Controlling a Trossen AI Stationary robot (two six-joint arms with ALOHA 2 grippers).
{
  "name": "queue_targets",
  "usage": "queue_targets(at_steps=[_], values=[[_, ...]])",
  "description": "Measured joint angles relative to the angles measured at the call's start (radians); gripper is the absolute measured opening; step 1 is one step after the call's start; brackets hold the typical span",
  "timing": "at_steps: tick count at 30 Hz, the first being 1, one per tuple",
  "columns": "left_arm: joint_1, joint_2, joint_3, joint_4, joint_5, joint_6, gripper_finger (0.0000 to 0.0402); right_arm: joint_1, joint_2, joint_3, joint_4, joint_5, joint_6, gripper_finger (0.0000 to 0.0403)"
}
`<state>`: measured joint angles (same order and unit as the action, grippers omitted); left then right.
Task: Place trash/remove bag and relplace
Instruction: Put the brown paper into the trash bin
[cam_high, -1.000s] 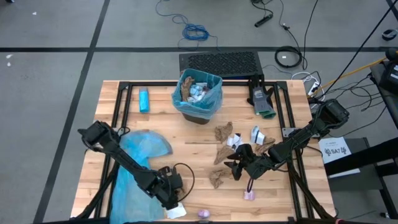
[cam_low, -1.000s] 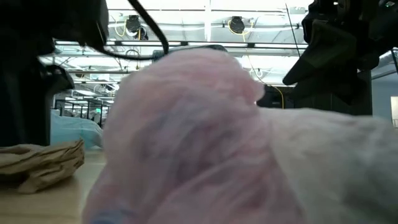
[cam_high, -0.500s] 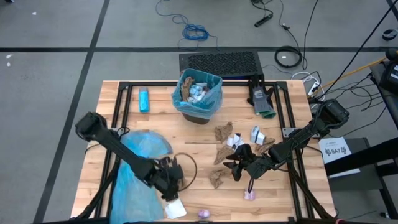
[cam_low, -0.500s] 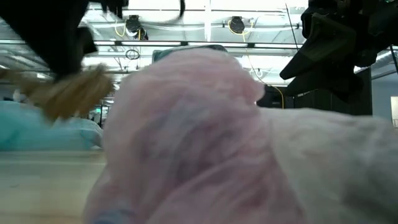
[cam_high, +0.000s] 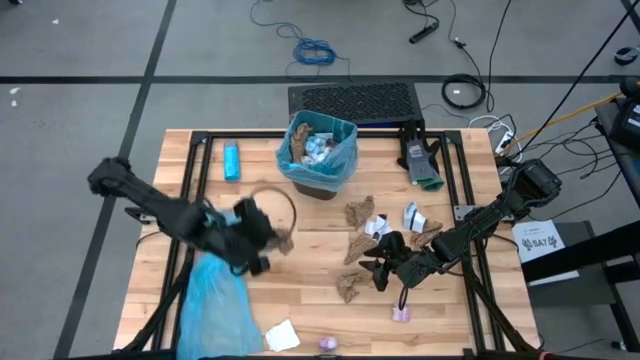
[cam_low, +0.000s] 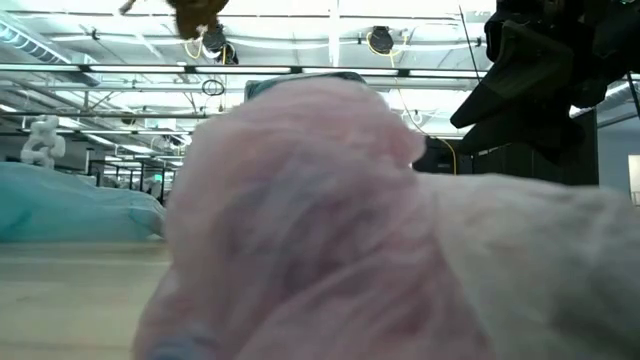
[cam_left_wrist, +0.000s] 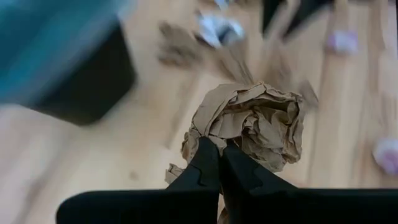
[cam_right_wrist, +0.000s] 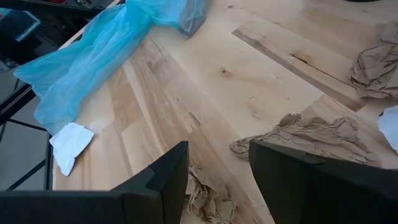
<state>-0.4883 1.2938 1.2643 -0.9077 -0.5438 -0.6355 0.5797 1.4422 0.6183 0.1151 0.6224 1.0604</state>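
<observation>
Left tool (cam_left_wrist: 214, 163) is pinched shut on a brown paper wad (cam_left_wrist: 252, 124), probably only by one edge, so it could drop short of the bin (cam_high: 318, 152) ahead; right tool (cam_right_wrist: 217, 163) waits partly open.

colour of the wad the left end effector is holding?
Brown, crumpled paper wad; the left wrist view shows it best.

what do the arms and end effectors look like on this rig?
Both arms are dark, jointed, with rounded housings. A thin black cable loops beside the left end effector. The right end effector has two broad, flat, matte black fingers. No markings visible.
</observation>
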Motion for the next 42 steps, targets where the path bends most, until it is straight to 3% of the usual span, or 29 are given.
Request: queue_targets(at_steps=[8,14,18,22,29,32,42], values=[[0.266,-0.103,0.095,0.013,0.006,0.224,0.0001,0.0,0.0,0.0,-0.013,0.0,-0.007,0.016],[0.533,-0.057,0.178,0.129,0.234,0.444,0.0001,0.0,0.0,0.0,-0.014,0.005,-0.007,0.016],[0.696,0.019,0.232,0.196,0.392,0.506,0.0001,0.0,0.0,0.0,-0.015,0.005,-0.007,0.016],[0.824,0.098,0.295,0.215,0.444,0.539,0.0007,0.0,0.0,0.0,-0.015,0.005,-0.007,0.016],[0.942,0.228,0.369,0.281,0.455,0.54,0.0035,0.0,0.0,0.0,-0.02,0.005,-0.007,0.016],[0.976,0.271,0.394,0.279,0.513,0.537,0.0052,0.0,0.0,0.0,-0.023,0.005,-0.007,0.016],[1.01,0.304,0.398,0.314,0.558,0.538,0.0127,0.0,0.0,0.0,-0.034,0.005,-0.007,0.016]])
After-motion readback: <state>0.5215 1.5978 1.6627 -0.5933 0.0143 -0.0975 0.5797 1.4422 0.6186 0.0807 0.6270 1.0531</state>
